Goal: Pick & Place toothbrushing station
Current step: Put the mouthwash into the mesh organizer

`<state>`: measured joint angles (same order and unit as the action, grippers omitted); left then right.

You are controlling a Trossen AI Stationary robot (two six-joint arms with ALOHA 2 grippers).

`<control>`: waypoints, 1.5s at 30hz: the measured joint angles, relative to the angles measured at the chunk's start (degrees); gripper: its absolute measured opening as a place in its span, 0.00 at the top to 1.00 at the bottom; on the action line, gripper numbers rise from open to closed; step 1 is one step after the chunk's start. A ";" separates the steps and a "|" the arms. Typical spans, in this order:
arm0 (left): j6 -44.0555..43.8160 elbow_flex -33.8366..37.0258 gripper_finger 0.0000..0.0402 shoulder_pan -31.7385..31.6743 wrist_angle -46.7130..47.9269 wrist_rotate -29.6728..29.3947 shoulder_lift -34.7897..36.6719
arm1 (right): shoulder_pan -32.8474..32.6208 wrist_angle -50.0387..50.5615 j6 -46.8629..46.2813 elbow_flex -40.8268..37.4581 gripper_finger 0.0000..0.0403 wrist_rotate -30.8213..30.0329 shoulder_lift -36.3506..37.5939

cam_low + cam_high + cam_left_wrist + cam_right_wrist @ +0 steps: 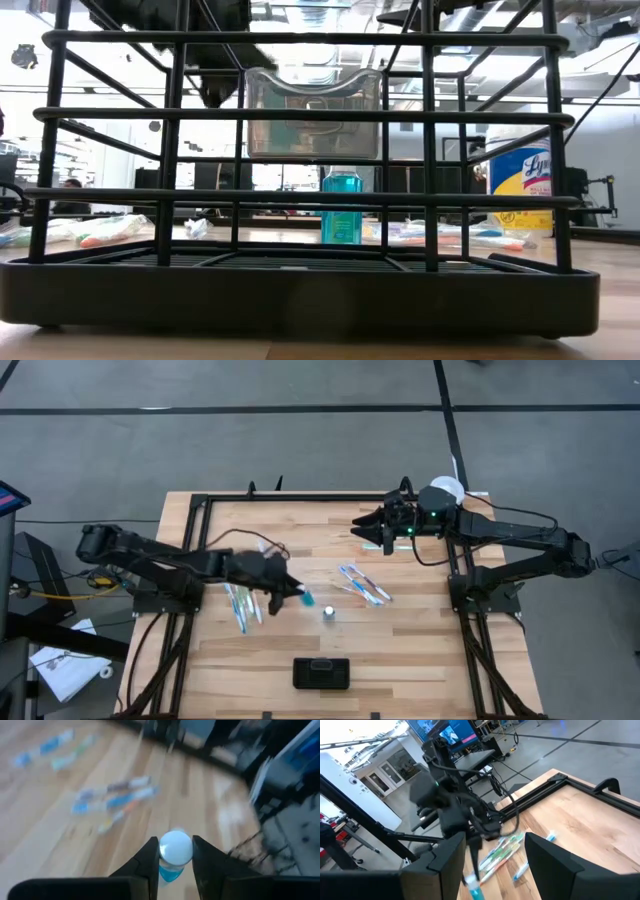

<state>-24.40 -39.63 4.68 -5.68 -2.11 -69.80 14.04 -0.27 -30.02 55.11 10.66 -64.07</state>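
L gripper (300, 595) clamped on blue bottle (175, 851); R gripper (372, 532) jaws apart, idle. Toothbrushing station (321, 673) untouched at table (420, 660) edge; placing pending.

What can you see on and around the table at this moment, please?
holder: one, black, alone at the table's edge nearest the low camera.
bottles: two, blue with white caps, mid-table, one standing on the table, one between the left gripper's fingers.
brushes and tubes: two loose piles, blue and white, exact count unclear; one under the left arm, one right of centre.
canister: one, white and yellow, far right corner.
table: one, pale wood.
left gripper: dark, mid-table, closed on one bottle's cap.
right gripper: dark, open and empty, at the far side beside the canister.
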 joint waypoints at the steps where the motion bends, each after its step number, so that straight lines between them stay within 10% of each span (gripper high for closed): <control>1: 0.01 -0.70 0.81 -0.10 0.48 0.18 0.78 | 0.00 -0.27 0.00 0.00 0.51 0.00 0.00; 23: -8.86 -23.76 0.81 17.44 13.01 0.13 -13.09 | 2.99 -0.31 0.63 -0.02 0.51 1.36 0.02; 45: -15.19 -29.88 0.81 25.08 14.30 -6.58 -26.86 | 2.43 -0.07 2.12 -0.02 0.51 3.02 0.02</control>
<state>-39.59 -69.52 29.76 8.63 -8.69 -96.65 16.47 -0.34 -27.90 55.09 13.67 -64.05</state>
